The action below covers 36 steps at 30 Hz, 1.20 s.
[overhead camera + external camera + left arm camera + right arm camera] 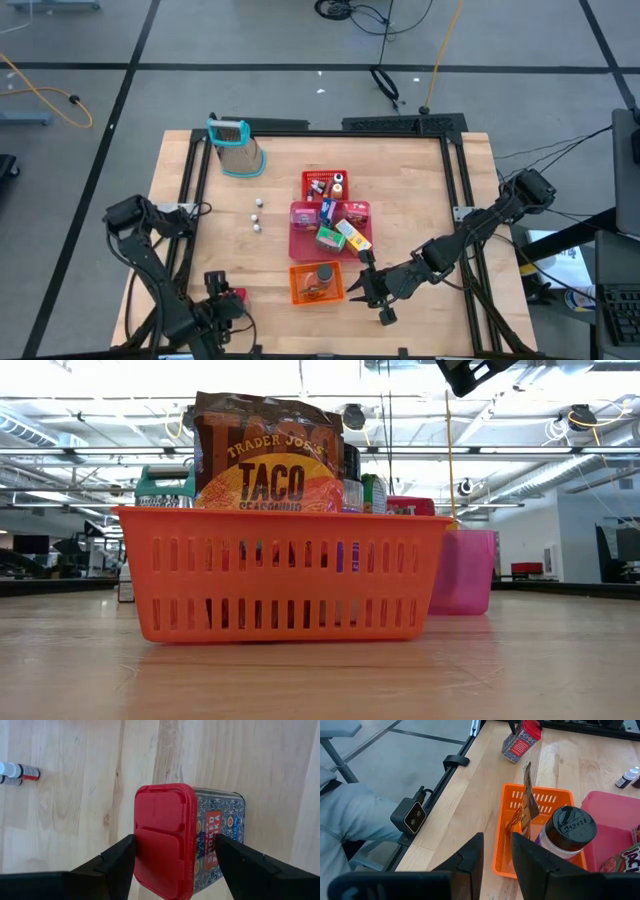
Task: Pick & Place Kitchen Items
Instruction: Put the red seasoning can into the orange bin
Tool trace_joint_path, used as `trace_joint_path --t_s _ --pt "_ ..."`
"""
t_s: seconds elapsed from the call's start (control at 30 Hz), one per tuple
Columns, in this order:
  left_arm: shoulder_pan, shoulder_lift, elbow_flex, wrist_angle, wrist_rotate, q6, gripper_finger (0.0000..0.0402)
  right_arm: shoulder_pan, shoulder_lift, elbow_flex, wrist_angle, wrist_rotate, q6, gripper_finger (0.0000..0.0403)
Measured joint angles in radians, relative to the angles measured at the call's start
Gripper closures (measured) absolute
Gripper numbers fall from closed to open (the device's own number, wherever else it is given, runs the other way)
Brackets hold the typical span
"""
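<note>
Low in the centre of the high view sits the orange basket [303, 288]. It holds a taco seasoning packet [268, 458] standing upright and, beside it, a jar with a black lid [568, 831]. Directly above the basket in that frame lies the pink tray [300, 240], loaded with several food boxes [342, 232] in green, yellow and purple, packed close together. Above that again is the small red basket [312, 178], with little bottles [338, 186] standing in it.

The right gripper [368, 290] hovers just right of the orange basket's lower right corner; its wrist view shows the two fingers [470, 856] parted with nothing between them, so it is released.

The left gripper [222, 295] sits at the lower left of the high view. Its fingers [117, 860] flank a red-lidded spice tin [187, 847] with its lid up; whether the pads actually press the tin cannot be told.

Left of the pink tray, small shakers [257, 213] stand loose on the wood. The metal grater [236, 148] with the teal handle stands at the upper left of the table.
</note>
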Motion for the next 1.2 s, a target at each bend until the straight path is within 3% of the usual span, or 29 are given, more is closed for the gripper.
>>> trace_joint_path --t_s 0.13,0.23,0.47,0.63,0.73,1.2 --pt "-0.005 0.001 0.000 0.004 -0.007 0.028 0.0159 0.000 0.000 0.000 0.000 0.000 0.000 0.0314" --pt "-0.005 0.002 0.000 0.005 -0.007 0.021 0.0191 0.000 0.000 0.000 0.000 0.000 0.000 0.0314" --pt "-0.003 0.001 0.000 0.005 -0.012 -0.003 0.0290 0.000 0.000 0.000 0.000 0.000 0.000 0.0314" --pt "0.006 0.015 -0.001 0.028 0.053 0.008 0.0389 0.000 0.000 0.000 0.000 0.000 0.000 0.0314" --pt "0.019 0.009 -0.005 0.015 0.095 0.013 0.0400 0.000 0.000 0.000 0.002 0.000 0.000 0.0314" --pt "0.048 0.011 0.038 -0.107 0.060 0.029 0.0401 0.000 0.000 0.000 0.001 0.001 0.000 0.0314"
